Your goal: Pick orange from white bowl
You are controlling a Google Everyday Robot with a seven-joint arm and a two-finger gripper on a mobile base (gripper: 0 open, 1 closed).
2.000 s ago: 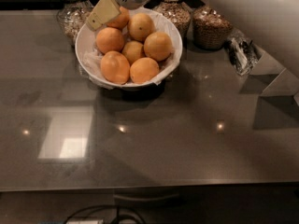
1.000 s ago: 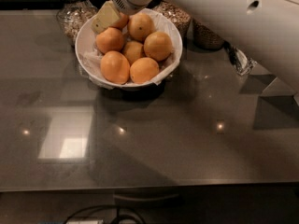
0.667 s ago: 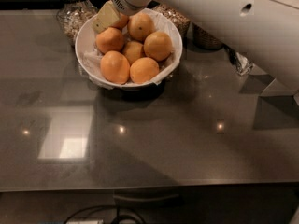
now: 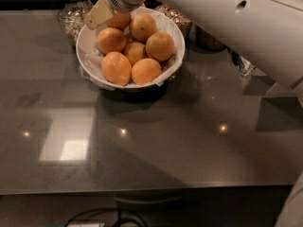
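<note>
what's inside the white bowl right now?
Seven round orange fruits on a crinkled white liner. The cream gripper over the large white bowl's back-left rim partly covers the rearmost orange; the bottom is hidden.

A stone worktop (image 4: 165, 141) and grain jars (image 4: 71, 19) behind the white bowl (image 4: 84, 38), with the gripper (image 4: 98, 14) at its far-left rim, suggest a kitchen.

The white arm (image 4: 227, 18) reaches in from the right, tool (image 4: 98, 14) at upper left.
</note>
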